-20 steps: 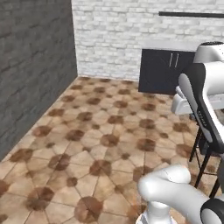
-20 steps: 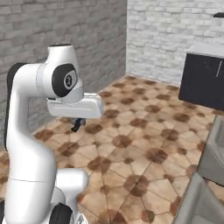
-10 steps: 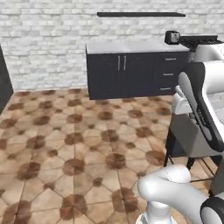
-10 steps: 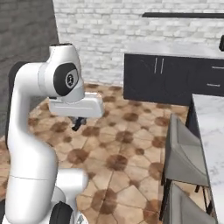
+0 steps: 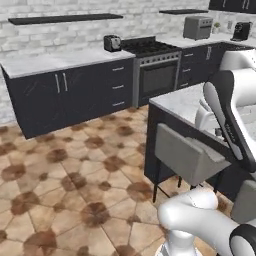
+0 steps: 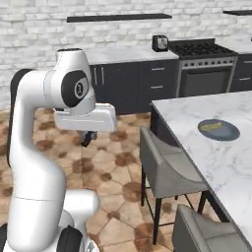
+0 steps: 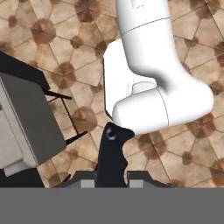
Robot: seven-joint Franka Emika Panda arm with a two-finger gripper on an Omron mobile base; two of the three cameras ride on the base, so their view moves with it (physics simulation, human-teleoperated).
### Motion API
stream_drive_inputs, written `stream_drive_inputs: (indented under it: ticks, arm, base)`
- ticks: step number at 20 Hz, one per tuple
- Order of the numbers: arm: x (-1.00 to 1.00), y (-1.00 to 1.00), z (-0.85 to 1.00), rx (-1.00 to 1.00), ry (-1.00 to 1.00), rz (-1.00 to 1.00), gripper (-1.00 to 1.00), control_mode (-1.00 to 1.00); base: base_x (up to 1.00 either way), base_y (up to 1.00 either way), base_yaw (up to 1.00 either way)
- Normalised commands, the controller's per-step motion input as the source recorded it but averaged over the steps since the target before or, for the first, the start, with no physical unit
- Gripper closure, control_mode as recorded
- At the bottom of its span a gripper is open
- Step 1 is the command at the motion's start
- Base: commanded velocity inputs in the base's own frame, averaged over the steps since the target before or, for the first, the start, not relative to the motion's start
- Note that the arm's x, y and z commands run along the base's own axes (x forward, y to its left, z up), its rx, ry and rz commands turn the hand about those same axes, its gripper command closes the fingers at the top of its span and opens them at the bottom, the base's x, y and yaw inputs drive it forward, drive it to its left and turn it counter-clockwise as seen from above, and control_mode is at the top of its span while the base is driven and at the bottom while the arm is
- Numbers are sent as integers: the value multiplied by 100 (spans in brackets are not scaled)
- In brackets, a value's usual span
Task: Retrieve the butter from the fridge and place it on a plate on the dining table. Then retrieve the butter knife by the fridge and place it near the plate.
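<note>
The claw (image 7: 111,177) is gripping the butter knife (image 7: 112,157), its two tips pressing together on the black handle, which is standing up between them in the hand view. In the right base view the knife is showing as a small dark shape hanging under the white hand, over the tiled floor (image 6: 113,162) and well apart from the bench (image 6: 216,162).

The plate (image 6: 219,130) is lying on the marble bench top, with the butter (image 6: 213,126) resting on it as a dull yellow stick. So the first half of the task is looking done, and the knife is being carried toward its place near the plate.

The main risk, as I judge it, is the knife slipping or twisting in the grip: the handle is slim and only a short part of it is sitting between the tips, so a sharp swing could loosen it. A second risk is the grey stool (image 6: 170,167) standing just beside the bench edge, between the arm and the plate; a low reach could be catching its backrest. Setting the knife down too close could also be knocking the plate or the butter.

The arm is folding tightly over its own base, elbow high, forearm level, hand pointing downward at the floor.
</note>
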Motion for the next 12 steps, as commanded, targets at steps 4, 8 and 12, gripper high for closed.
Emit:
stream_drive_inputs:
  ticks: [4, 8, 12]
  arm:
    - [0, 0, 0, 0, 0, 0, 100, 100]
    - [0, 0, 0, 0, 0, 0, 100, 100]
    - [0, 0, 0, 0, 0, 0, 100, 100]
  base:
    - [53, 82, -73]
    - [46, 82, -70]
    - [44, 87, -69]
